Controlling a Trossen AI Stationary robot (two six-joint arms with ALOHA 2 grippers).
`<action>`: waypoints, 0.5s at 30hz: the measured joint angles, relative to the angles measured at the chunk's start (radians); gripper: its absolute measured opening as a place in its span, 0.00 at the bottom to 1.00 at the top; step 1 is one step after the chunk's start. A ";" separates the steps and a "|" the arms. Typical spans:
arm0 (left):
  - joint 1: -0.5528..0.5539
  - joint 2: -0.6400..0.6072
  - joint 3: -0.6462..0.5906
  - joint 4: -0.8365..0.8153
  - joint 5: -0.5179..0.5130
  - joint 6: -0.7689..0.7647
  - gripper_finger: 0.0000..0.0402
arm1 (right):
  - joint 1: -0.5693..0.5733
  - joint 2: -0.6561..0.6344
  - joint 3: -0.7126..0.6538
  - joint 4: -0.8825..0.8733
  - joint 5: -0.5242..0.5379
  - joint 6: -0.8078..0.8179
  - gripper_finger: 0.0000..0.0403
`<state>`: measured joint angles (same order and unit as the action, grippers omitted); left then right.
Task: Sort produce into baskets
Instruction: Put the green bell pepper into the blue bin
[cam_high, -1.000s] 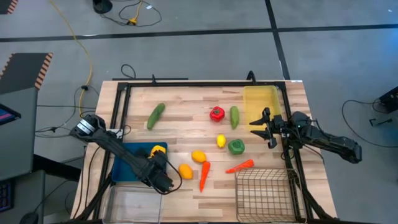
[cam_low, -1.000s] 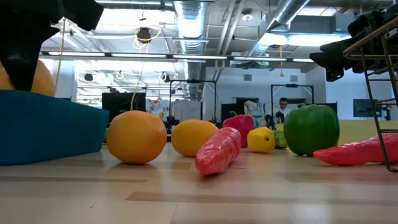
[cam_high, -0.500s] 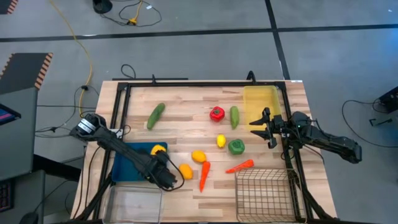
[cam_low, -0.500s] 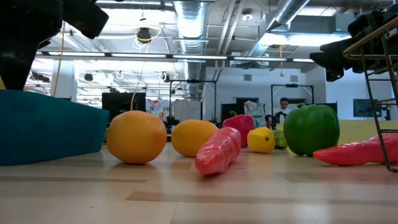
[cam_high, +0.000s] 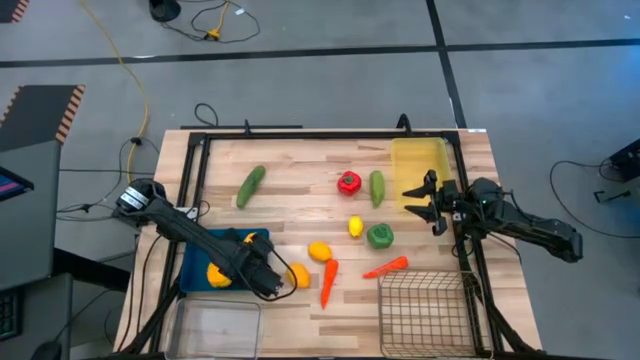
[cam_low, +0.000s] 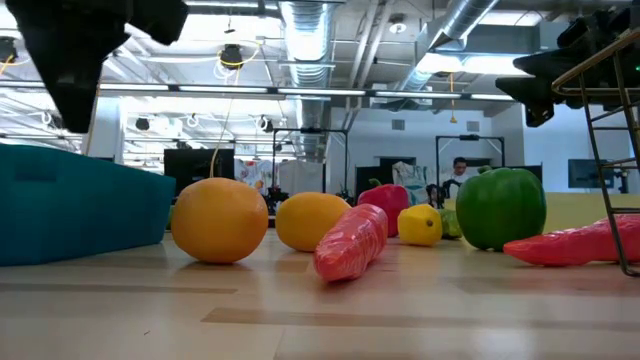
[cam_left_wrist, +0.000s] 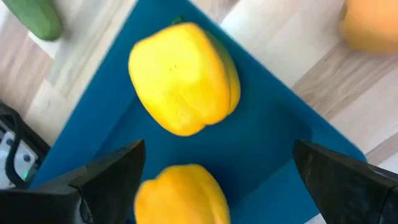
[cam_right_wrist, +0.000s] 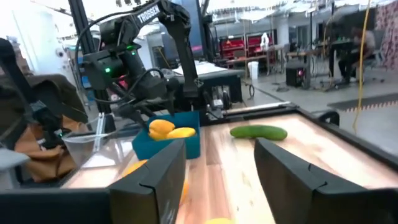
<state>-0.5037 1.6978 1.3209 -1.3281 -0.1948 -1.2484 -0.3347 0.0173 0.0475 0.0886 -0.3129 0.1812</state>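
My left gripper (cam_high: 262, 280) is open above the right part of the blue tray (cam_high: 195, 262). In the left wrist view (cam_left_wrist: 217, 149) a yellow bell pepper (cam_left_wrist: 183, 78) and a second yellow bell pepper lie on the tray's floor below the fingers. My right gripper (cam_high: 420, 200) hovers open and empty at the near left corner of the translucent yellow tray (cam_high: 420, 160). On the table lie two lemons (cam_high: 298, 275) (cam_high: 320, 251), two carrots (cam_high: 328, 283) (cam_high: 385, 267), a small lemon (cam_high: 355, 227), a green pepper (cam_high: 379, 236), a red pepper (cam_high: 348, 182) and two cucumbers (cam_high: 377, 188) (cam_high: 250, 186).
A wire mesh basket (cam_high: 425, 310) stands at the near right and a clear plastic bin (cam_high: 215, 330) at the near left, beside the blue tray. A black frame (cam_high: 300, 135) runs along the table's edges. The room behind shows in the low view.
A yellow bell pepper that showed at my left gripper above the blue tray has dropped. It now lies in the tray's near left part, beside the other yellow pepper. My left gripper has let go and shifted a little over the tray.
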 joint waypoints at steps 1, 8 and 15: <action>0.000 -0.006 0.000 0.000 -0.007 0.000 0.98 | 0.000 0.005 0.001 0.001 0.000 0.012 0.58; 0.000 -0.031 0.000 -0.009 -0.054 0.000 0.98 | 0.003 0.078 0.002 0.002 0.000 0.066 0.70; 0.000 -0.031 0.000 -0.018 -0.070 0.002 0.98 | 0.037 0.153 0.003 0.101 -0.001 0.065 0.75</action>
<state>-0.5037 1.6672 1.3212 -1.3457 -0.2648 -1.2465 -0.2974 0.1706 0.0503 0.1894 -0.3134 0.2466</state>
